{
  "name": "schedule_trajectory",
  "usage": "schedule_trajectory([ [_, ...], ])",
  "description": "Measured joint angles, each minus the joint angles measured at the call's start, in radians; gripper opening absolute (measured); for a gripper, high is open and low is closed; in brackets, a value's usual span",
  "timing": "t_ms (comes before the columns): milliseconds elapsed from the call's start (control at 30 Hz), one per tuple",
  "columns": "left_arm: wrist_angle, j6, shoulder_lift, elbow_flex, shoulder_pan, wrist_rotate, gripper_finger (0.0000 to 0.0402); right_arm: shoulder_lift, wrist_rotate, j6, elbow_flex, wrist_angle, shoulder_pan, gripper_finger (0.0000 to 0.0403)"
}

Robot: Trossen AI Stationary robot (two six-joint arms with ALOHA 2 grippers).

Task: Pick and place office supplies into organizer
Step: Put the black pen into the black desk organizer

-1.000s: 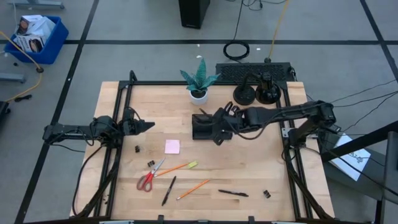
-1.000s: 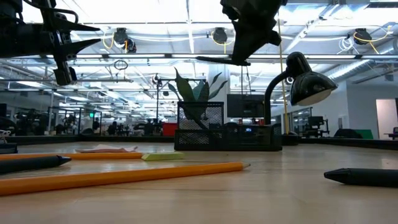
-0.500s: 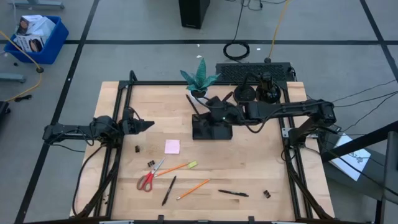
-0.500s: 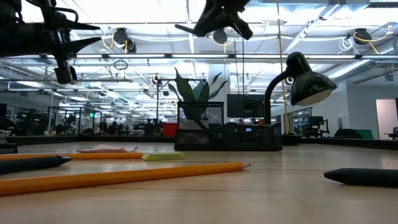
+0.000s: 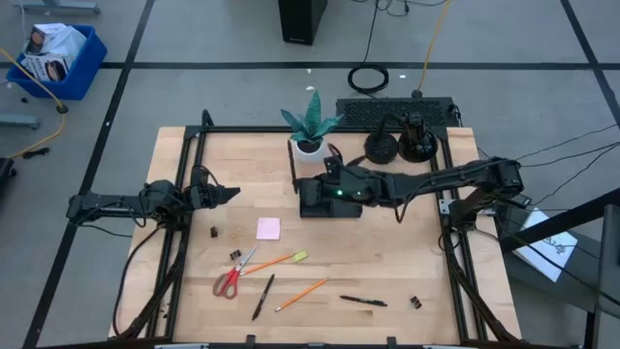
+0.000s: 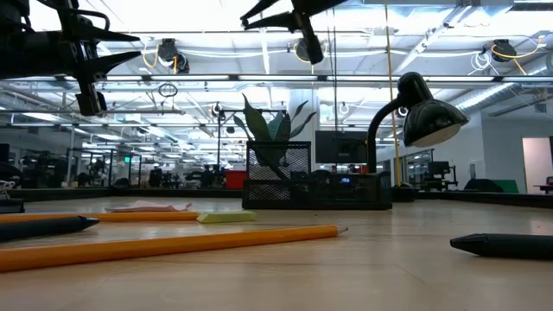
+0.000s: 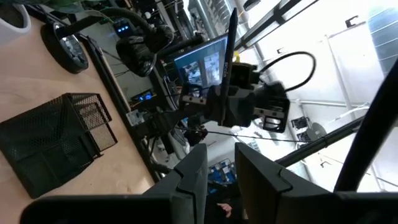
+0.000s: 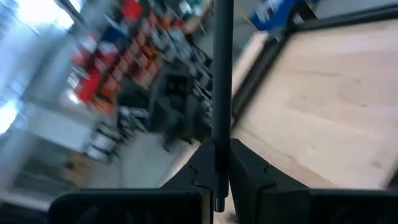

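Holding a black pen (image 8: 222,68) clenched between its fingers, my right gripper (image 5: 332,186) hangs over the organizer (image 5: 320,199), which sits at the far middle of the table (image 5: 407,262), just near of the potted plant (image 5: 309,126). The pen is held nearly level, well above the mesh. My worry is the drop: the pen is long, thin and smooth, and the organizer is black wire mesh with a tall cup on its left and lower bins beside it. If I let go while the tip is off to one side, it could strike the rim and bounce onto the wood, or lodge aslant. Coming down too far back risks brushing the plant's stiff leaves.

My left gripper (image 5: 225,195) waits at the left edge, fingers apart and empty. Near the front edge lie the red-handled scissors (image 5: 232,275), orange pencils (image 5: 300,294) and two more pens, with the pink sticky pad farther back.
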Motion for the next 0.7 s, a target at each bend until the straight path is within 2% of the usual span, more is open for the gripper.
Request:
schedule_trajectory([
  [100, 0.000, 0.002, 0.000, 0.000, 0.000, 0.000, 0.0086, 0.000, 0.069, 0.027, -0.087, 0.159, 0.011, 0.0015],
  [267, 0.000, -0.001, 0.000, 0.000, 0.000, 0.000, 0.0086, 0.001, 0.161, 0.210, -0.245, 0.422, 0.049, 0.0015],
  [467, 0.000, 0.068, 0.000, 0.000, 0.000, 0.000, 0.0086, 0.000, 0.319, 0.378, -0.337, 0.634, 0.129, 0.0015],
  [567, 0.000, 0.144, 0.000, 0.000, 0.000, 0.005, 0.0086, 0.000, 0.310, 0.418, -0.340, 0.640, 0.155, 0.0015],
  [700, -0.006, 0.351, 0.000, 0.000, 0.000, 0.018, 0.0086, 0.000, 0.261, 0.500, -0.340, 0.632, 0.186, 0.0015],
])
